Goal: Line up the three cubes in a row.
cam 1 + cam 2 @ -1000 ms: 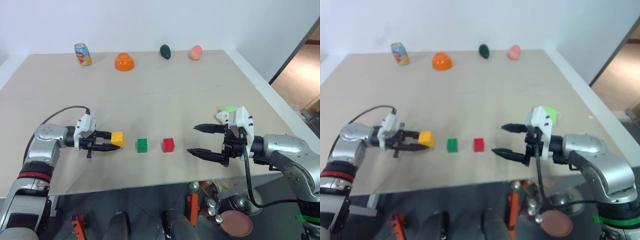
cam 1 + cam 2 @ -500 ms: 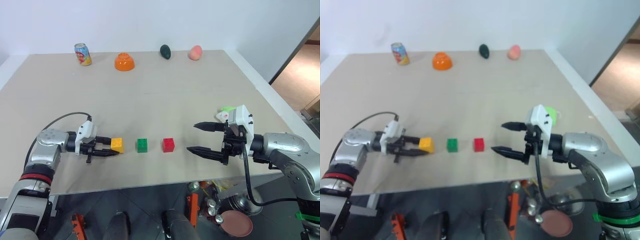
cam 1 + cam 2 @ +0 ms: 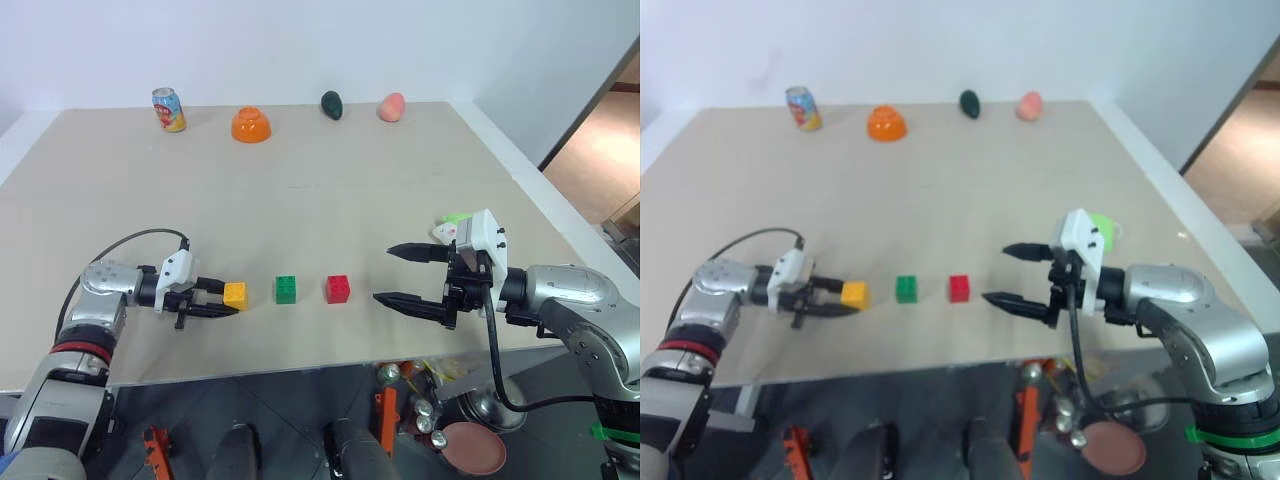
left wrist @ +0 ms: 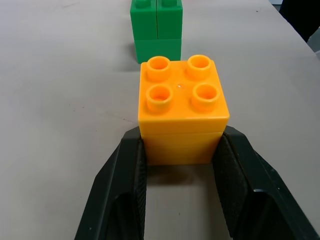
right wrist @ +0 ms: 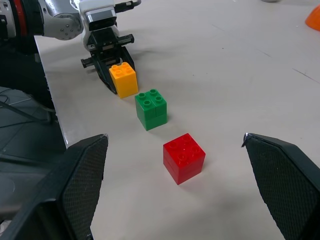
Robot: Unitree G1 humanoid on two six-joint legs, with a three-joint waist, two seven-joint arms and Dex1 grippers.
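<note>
Three studded cubes stand in a line near the table's front edge: yellow-orange, green and red. My left gripper reaches in from the left and is shut on the yellow-orange cube, one finger on each side of it. That cube is level with the other two and looks down at the tabletop; the green cube is a short gap beyond it. To the right of the red cube, my right gripper hovers open with nothing between its fingers.
Along the far edge of the table stand a drink can, an orange bowl, a dark green fruit and a peach. A green-capped toy sits behind my right gripper. The front edge runs just below the cubes.
My left gripper has sunk with the yellow-orange cube, bringing it down level with the green and red ones. The right gripper has stayed still and open.
</note>
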